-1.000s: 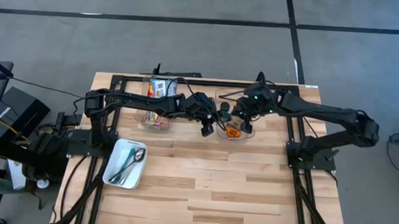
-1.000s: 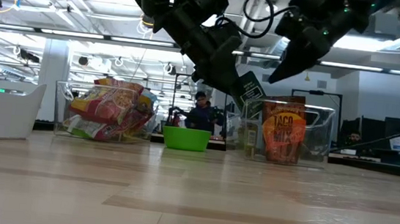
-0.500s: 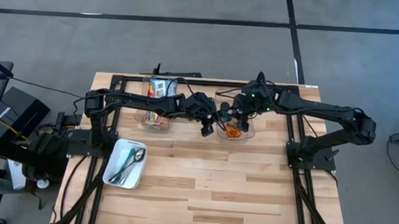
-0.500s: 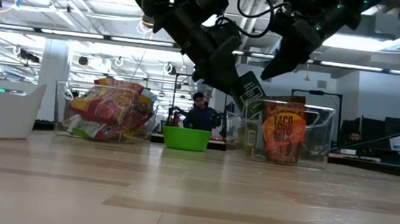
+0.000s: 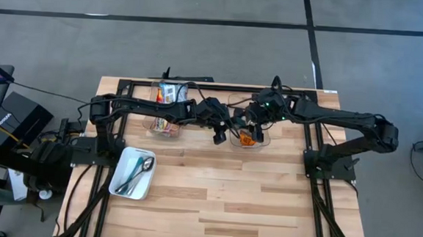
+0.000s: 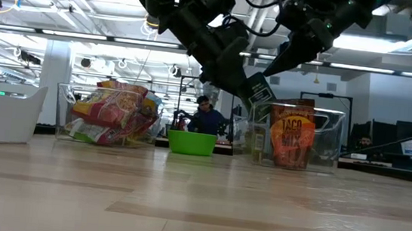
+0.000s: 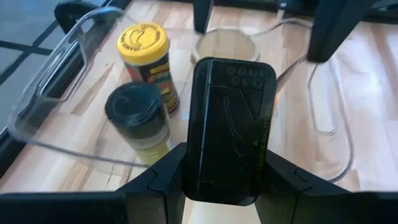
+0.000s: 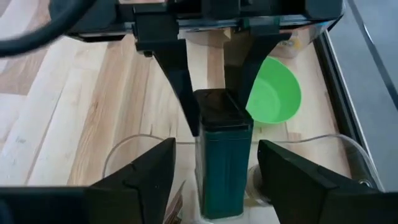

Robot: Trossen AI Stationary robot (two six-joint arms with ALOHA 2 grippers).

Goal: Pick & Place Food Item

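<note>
Holding a dark tin [image 7: 227, 127], the left gripper [image 7: 219, 171] is closed on its two sides, above the clear bin [image 5: 249, 128] at the back middle of the table [image 5: 265, 203]. In the low view the tin hangs tilted in the air, just over the rim of this bin. The right gripper [image 8: 214, 158] is at the same tin from the other side; its two fingers [image 8: 144, 171] stand apart, one on each side of the tin, and do not touch it.

Two clear bins are on the table. The one under the tin has one orange taco packet [image 6: 292, 133] standing upright, one jar with a yellow lid [image 7: 145, 59], one jar with a black lid [image 7: 137, 118], and one round container with a pale lid [image 7: 224, 45]. The two jars stand just beside each other. The second clear bin [image 6: 107, 117] is to the left of the first and is filled with colourful snack bags [image 6: 112, 110]; how many bags I cannot tell.

One green bowl [image 6: 191, 142] stands on the table between the two bins, further back. One white tray [image 5: 132, 174] is near the left front part of the table, well apart from the bins, with two spoons [image 5: 136, 174] in it.

One person [image 6: 207, 116] is in the room behind the table.
</note>
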